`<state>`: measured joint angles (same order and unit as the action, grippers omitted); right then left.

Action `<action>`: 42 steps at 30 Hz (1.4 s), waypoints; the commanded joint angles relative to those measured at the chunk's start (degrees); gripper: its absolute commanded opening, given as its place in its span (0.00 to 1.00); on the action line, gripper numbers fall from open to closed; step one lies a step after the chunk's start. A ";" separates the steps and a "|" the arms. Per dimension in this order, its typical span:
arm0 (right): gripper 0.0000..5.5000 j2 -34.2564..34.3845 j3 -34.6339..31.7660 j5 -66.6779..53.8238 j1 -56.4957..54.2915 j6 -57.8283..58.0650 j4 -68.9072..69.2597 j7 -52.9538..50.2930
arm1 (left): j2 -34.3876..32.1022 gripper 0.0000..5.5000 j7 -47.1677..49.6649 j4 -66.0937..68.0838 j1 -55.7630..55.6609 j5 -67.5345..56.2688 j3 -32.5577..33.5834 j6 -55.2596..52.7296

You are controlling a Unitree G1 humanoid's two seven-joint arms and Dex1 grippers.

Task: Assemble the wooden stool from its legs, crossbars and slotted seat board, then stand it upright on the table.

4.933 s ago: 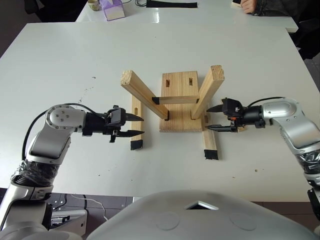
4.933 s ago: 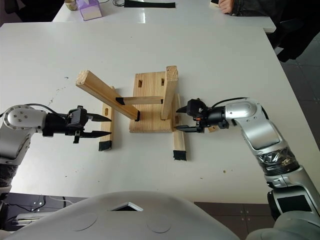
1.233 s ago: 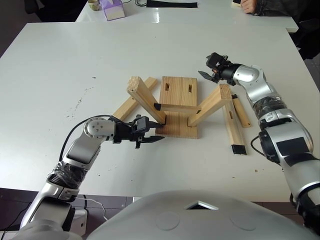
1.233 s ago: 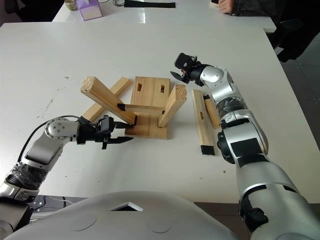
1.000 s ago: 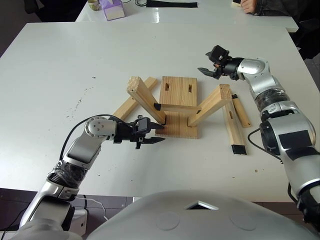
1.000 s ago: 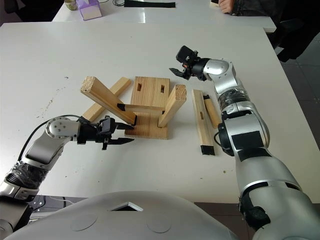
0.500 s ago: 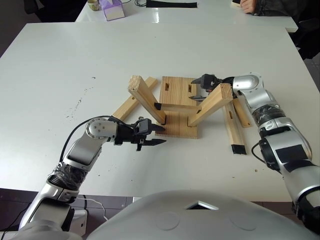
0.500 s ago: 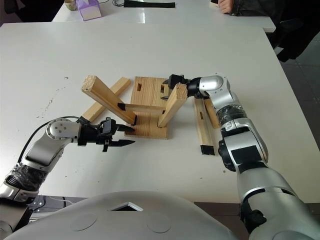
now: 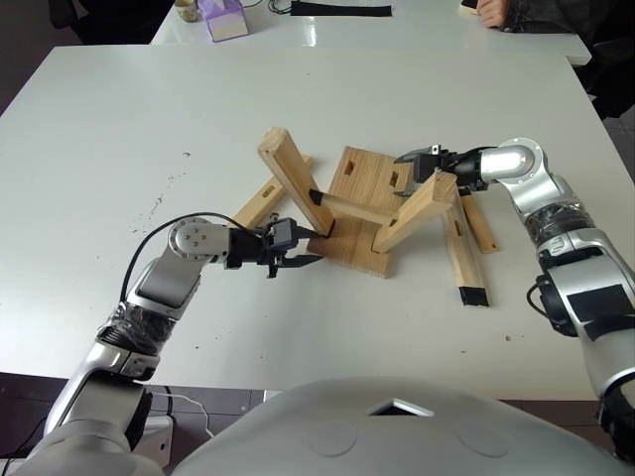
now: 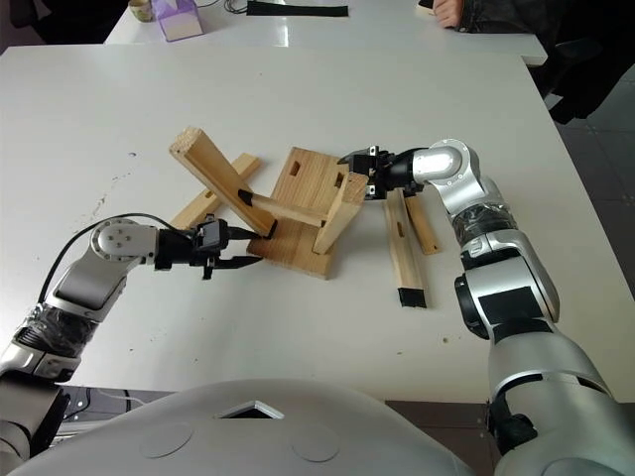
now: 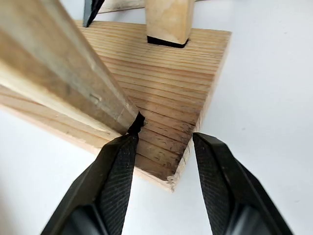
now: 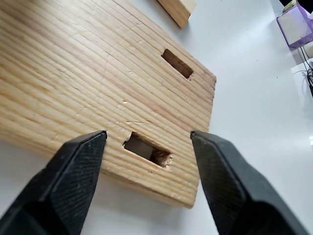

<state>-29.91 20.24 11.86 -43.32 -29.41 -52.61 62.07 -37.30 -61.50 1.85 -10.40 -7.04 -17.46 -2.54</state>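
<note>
The seat board [image 9: 359, 186] lies askew mid-table [image 9: 149, 109], with two tilted legs [image 9: 291, 180] seated in its slots and a crossbar [image 9: 355, 207] between them. The left gripper [image 9: 306, 248] gapes at its near corner. The right gripper [image 9: 409, 169] gapes over its far edge.

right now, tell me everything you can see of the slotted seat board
The seat board is a pale rectangular slab of straight-grained wood lying askew on the white table. Two legs stand plugged into its near slots, leaning apart, joined by a crossbar; its two far slots are empty. The left gripper, open, straddles its near corner; the right gripper, open, hangs over one empty slot.
</note>
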 commanded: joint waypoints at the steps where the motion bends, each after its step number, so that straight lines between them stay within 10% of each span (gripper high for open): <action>1: 0.58 0.28 2.56 0.24 5.14 2.51 3.05 5.49 | 0.65 0.38 4.02 5.81 -3.42 3.54 1.56 0.18; 21: 0.58 -1.10 -4.98 -16.29 8.51 31.87 26.67 14.33 | 10.55 0.38 26.08 23.65 -20.01 7.10 11.83 6.92; 35: 0.58 3.98 -7.45 -0.72 -5.40 6.99 -11.06 -25.68 | -7.03 0.38 -0.51 -19.78 15.40 -12.81 12.01 -11.38; 42: 0.58 5.03 -1.67 7.48 -7.17 4.30 -20.23 -23.77 | -4.18 0.38 -1.10 -25.14 14.46 -16.67 2.67 -22.52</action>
<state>-24.83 16.66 16.93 -49.97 -24.78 -71.28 35.48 -41.90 -63.19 -23.98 4.97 -25.29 -12.25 -23.00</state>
